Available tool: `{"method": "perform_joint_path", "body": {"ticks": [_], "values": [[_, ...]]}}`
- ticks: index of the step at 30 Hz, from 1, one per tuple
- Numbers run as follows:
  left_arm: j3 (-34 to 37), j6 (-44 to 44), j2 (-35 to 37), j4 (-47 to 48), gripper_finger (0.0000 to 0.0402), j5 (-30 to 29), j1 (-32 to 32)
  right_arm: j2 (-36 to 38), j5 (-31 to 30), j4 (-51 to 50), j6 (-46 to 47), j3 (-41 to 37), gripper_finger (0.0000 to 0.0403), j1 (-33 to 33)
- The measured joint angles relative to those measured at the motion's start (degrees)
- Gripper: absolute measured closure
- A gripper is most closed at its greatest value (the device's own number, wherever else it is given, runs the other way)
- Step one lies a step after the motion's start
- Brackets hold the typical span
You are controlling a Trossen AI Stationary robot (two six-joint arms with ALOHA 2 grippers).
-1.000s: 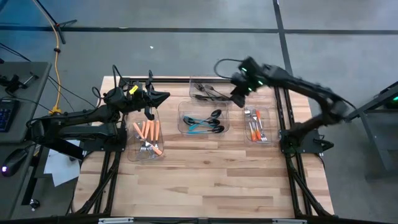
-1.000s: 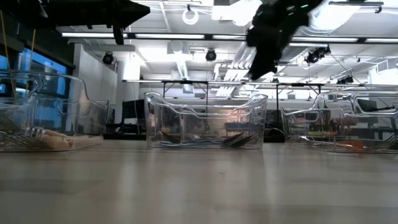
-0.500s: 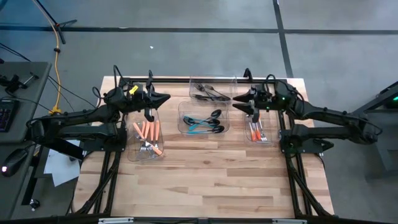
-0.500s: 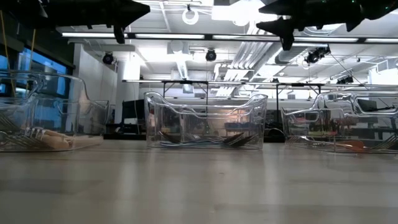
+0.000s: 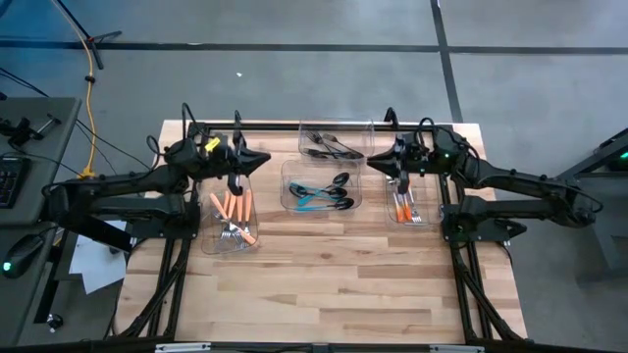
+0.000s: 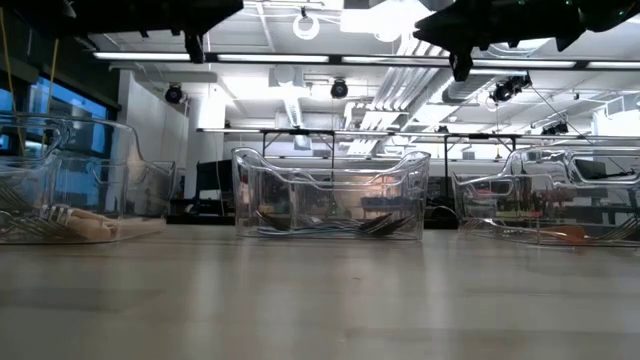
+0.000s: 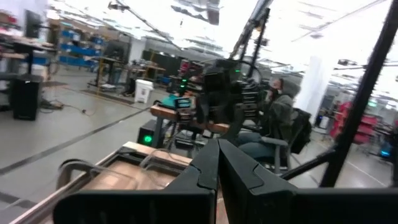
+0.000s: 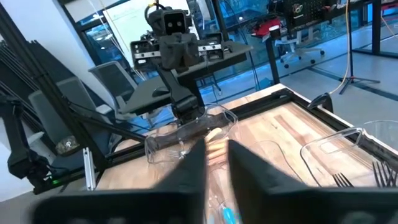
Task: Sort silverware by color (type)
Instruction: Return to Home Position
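Note:
The silverware lies in clear bins: orange-handled pieces [image 5: 233, 208] in the left bin, teal-handled ones [image 5: 319, 192] in the middle bin, black ones [image 5: 329, 146] in the far bin, and orange-handled ones [image 5: 403, 204] in the right bin. My left gripper [image 5: 263, 157] hangs high over the far end of the left bin, pointing level toward the table's right, shut and empty [image 7: 217, 168]. My right gripper [image 5: 374, 163] hangs high between the middle and right bins, pointing level toward the table's left. A narrow gap shows between its fingers [image 8: 216, 165], with nothing in it.
The bins stand in the table's far half; bare wooden board [image 5: 334, 284] fills the near half. In the low view both grippers sit well above the bin rims [image 6: 330, 155]. A person sits at a desk beyond the table [image 7: 277, 118].
My right gripper has drawn back from over the far black bin toward the table's right and near side. It has tipped up from pointing down to level, and its fingers have then come closer together. Nothing on the table has moved.

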State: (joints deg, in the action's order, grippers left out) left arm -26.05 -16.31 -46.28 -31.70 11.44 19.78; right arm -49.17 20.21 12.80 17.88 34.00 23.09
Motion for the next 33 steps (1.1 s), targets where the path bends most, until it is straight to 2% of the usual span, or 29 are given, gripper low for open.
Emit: {"method": "perform_joint_path", "body": {"ticks": [2, 3, 6, 10, 15, 28, 33], "values": [[-1.2, 0.9, 0.0, 1.4, 0.0402, -1.1, -2.0, 0.0, 0.0, 0.0, -0.4, 0.0, 0.0385, 0.0], [-1.8, 1.3, 0.0, 2.3, 0.0401, -2.2, -3.2, 0.0, 0.0, 0.0, -0.4, 0.0, 0.0391, 0.0], [-2.7, 1.5, 0.0, 2.8, 0.0402, -6.2, -7.0, 0.0, 0.0, 0.2, 0.1, 0.1, 0.0381, 0.0], [-2.7, 1.6, 0.0, 1.6, 0.0402, -9.4, -12.4, 0.1, 0.5, 0.4, 0.1, 0.1, 0.0399, 0.0], [-2.7, 4.5, 0.0, 1.7, 0.0402, -14.1, -18.1, 0.1, 1.8, 0.4, 0.1, 0.1, 0.04, 0.0], [-2.7, 5.8, 3.3, 2.0, 0.0402, -13.1, -16.8, 0.1, 3.2, 0.4, 0.2, 0.1, 0.0402, 0.0], [-0.9, 7.0, 8.1, 3.0, 0.0401, -10.9, -15.5, 0.1, 3.2, 0.3, 0.3, 0.2, 0.0403, 0.0]]}}
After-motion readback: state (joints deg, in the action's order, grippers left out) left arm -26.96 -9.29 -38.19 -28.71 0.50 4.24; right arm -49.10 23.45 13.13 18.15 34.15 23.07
